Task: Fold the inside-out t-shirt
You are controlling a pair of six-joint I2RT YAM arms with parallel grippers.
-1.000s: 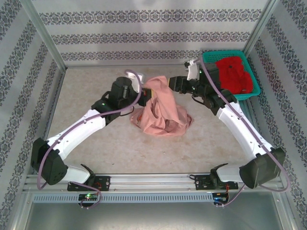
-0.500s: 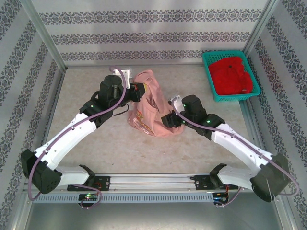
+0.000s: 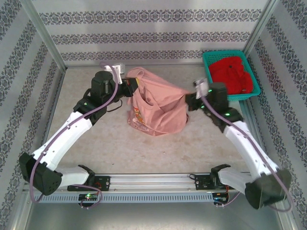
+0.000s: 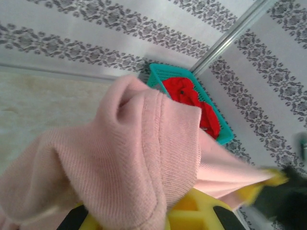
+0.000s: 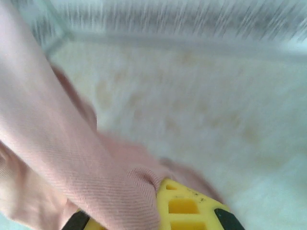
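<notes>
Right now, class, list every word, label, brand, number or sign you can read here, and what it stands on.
No text can be read.
Orange-red mark on the t-shirt: too small to read.
Wall stripes: ornament only, no lettering.

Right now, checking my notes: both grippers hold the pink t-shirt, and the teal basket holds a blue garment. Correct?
No: the garment in the teal basket is red, not blue, as the top external view shows; the rest stands.

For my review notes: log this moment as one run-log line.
left fingers: shut on pink t-shirt | right fingers: shut on pink t-shirt | shirt: stretched between both, not folded | teal basket: red garment inside
</notes>
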